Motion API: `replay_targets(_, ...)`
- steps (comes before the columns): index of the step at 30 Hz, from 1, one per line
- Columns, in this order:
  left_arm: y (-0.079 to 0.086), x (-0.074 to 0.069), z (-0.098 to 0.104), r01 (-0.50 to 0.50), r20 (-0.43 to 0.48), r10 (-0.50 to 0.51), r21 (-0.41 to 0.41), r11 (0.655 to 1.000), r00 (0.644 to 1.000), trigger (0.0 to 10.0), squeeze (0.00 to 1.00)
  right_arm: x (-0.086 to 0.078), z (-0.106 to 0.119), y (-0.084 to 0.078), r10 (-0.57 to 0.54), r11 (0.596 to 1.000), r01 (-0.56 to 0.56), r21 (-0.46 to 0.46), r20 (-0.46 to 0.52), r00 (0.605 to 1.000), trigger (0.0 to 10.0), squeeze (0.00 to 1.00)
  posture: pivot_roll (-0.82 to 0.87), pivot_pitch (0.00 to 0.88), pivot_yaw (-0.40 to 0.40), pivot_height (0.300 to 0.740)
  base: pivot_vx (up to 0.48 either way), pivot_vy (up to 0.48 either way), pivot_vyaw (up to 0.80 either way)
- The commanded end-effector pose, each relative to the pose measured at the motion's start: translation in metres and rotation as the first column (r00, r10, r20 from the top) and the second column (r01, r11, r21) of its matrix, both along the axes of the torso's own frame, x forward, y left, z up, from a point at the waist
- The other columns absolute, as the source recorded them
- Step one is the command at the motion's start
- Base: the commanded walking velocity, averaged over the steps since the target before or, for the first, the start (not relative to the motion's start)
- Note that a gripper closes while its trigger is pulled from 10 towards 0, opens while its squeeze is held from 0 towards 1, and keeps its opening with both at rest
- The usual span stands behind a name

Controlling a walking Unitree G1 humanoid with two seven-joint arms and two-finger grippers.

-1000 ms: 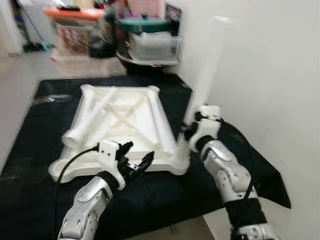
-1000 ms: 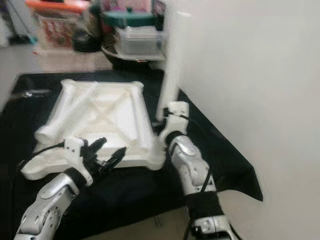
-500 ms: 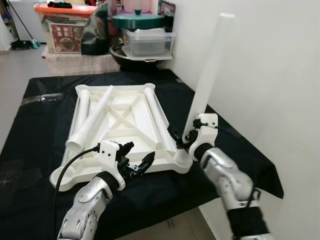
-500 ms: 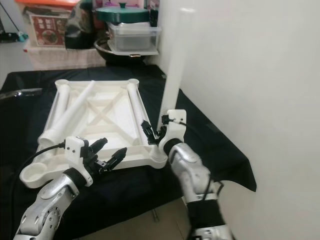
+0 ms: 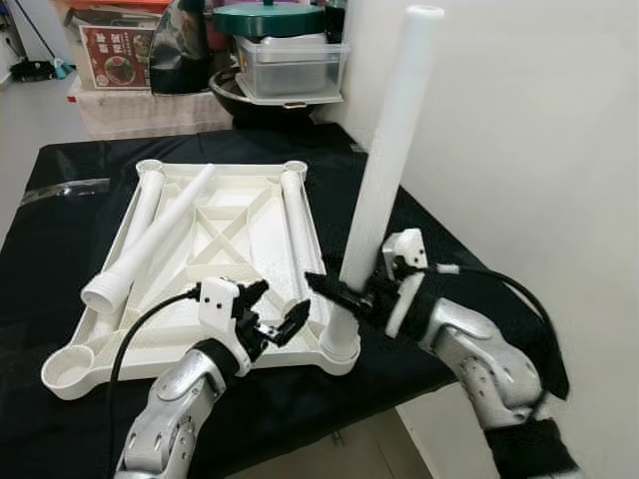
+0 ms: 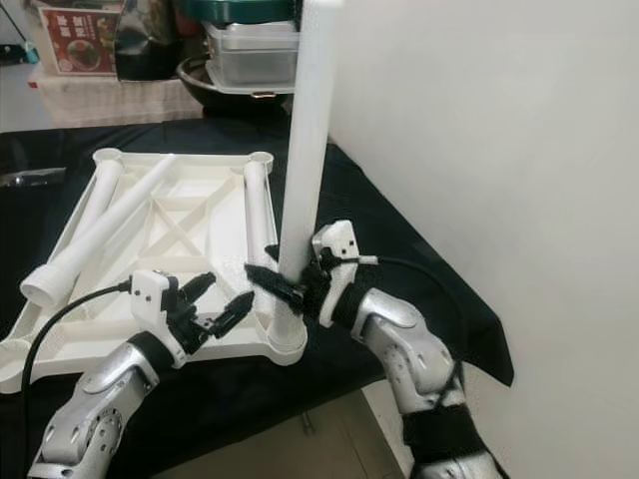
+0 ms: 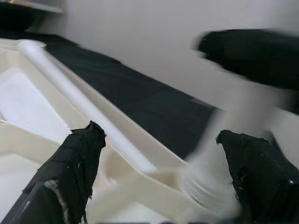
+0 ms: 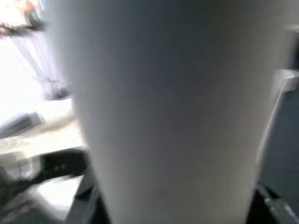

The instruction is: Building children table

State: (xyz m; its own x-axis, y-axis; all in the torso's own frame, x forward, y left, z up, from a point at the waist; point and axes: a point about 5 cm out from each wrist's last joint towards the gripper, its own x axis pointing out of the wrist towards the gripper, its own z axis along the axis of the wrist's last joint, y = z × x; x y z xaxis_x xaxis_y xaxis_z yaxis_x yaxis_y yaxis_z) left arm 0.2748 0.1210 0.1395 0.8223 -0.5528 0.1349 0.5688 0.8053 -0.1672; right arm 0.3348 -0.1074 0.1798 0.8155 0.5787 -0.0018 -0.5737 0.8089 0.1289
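Two black fingers of the right gripper [image 5: 344, 296] were clamped around the low end of a white table leg [image 5: 384, 170], which stood nearly upright with its foot in the near right corner socket [image 5: 339, 346] of the upturned tabletop [image 5: 215, 254]. The left gripper [image 5: 272, 317] hovered just beside that same corner, its fingers spread apart and holding nothing. Outward from there, the tabletop lay underside up on a black cloth [image 5: 60, 215] over a low surface, with a second leg [image 5: 150, 244] lying loose across its ribs and an open socket at the near left corner [image 5: 68, 371]; storage boxes and a green lid [image 5: 270, 18] sat beyond, and a pale wall ran along the right. The leg looked like hollow plastic: probably light, stiff and smooth, so likely to slip in the grip and to lever hard if held high. A low hold near the socket, as here, seemed soundest, with the free gripper steadying the frame. The head views gave the leg's full length and its slight lean; the left wrist view showed the socket rim and leg base up close, though blurred, while the right wrist view offered little beyond the leg's pale surface.
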Motion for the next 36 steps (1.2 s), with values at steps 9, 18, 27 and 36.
replay_targets(9, 0.001, -0.002, -0.003, 0.003, -0.021, -0.003, -0.004, 1.0, 1.0, 10.0, 0.0, -0.004, -0.054, -0.05, -0.64, 0.762, 0.638, -0.108, -0.27, 0.719, 0.0, 0.0, 0.07, 0.0, -0.094, 0.74, 0.0, 0.0, 0.0)
replay_targets(18, 0.0, 0.0, -0.003, 0.0, -0.018, 0.0, -0.009, 1.0, 1.0, 10.0, 0.0, -0.01, 0.011, -0.009, -0.202, 0.963, 0.203, 0.176, -0.019, 0.979, 10.0, 0.0, 0.06, 0.0, -0.102, 0.74, 0.0, 0.0, 0.0)
replay_targets(27, -0.001, 0.0, -0.003, 0.001, -0.016, -0.001, -0.014, 1.0, 1.0, 10.0, 0.0, -0.048, 0.033, 0.008, 0.348, 0.917, -0.364, 0.161, 0.12, 0.93, 3.6, 0.0, 0.05, 0.0, -0.105, 0.74, 0.0, 0.0, 0.0)
replay_targets(36, -0.001, -0.001, -0.003, -0.001, -0.014, 0.001, -0.016, 1.0, 1.0, 10.0, 0.0, -0.001, -0.039, -0.02, -0.32, 0.947, 0.313, -0.071, -0.246, 0.915, 0.0, 0.0, 0.06, 0.0, -0.107, 0.74, 0.0, 0.0, 0.0)
